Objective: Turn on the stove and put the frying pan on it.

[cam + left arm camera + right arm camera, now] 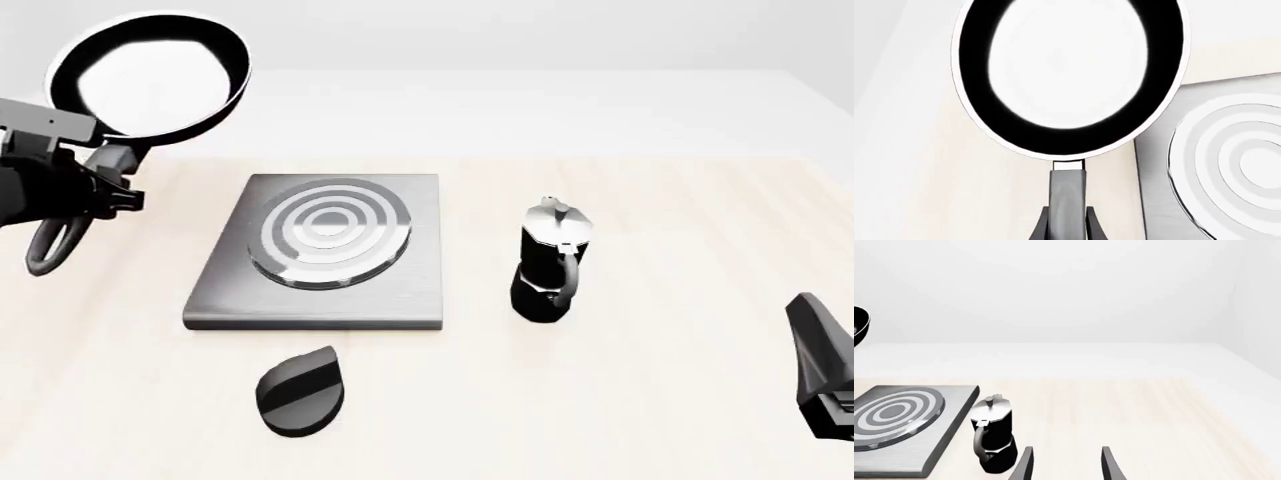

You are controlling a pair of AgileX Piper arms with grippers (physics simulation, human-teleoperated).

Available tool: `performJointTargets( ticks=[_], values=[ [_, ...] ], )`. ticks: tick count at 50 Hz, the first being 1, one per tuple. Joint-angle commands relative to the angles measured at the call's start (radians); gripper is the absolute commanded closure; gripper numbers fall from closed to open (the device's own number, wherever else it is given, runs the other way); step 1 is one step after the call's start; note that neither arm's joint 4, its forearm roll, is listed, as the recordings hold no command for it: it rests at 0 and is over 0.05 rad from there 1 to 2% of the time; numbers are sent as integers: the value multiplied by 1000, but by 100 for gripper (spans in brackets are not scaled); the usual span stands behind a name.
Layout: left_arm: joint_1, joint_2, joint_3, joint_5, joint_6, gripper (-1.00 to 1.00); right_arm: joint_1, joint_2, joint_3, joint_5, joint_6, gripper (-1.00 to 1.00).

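The frying pan (147, 75) is held in the air to the left of and beyond the stove, tilted so its glossy inside faces the camera. My left gripper (110, 172) is shut on the frying pan's grey handle (1067, 192), and the handle's loop (51, 245) sticks out behind it. In the left wrist view the frying pan (1071, 75) fills the frame above my left gripper (1067, 229). The stove (320, 250) lies flat mid-table, with its black knob (300, 390) on the table in front of it. My right gripper (1066, 465) is open and empty, low at the right (807, 325).
A black-and-silver moka pot (550, 262) stands upright just right of the stove, between it and my right gripper; it also shows in the right wrist view (993, 440) beside the stove (901, 415). The stove's ring burner (1247, 160) shows beside the pan.
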Motion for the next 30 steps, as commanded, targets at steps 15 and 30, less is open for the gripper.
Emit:
performJointTargets(
  ticks=[15, 30],
  values=[
    [-85, -181, 57, 57, 29, 100, 0, 0, 0, 0, 0, -100],
    [-158, -276, 88, 135, 20, 100, 0, 0, 0, 0, 0, -100]
  ],
)
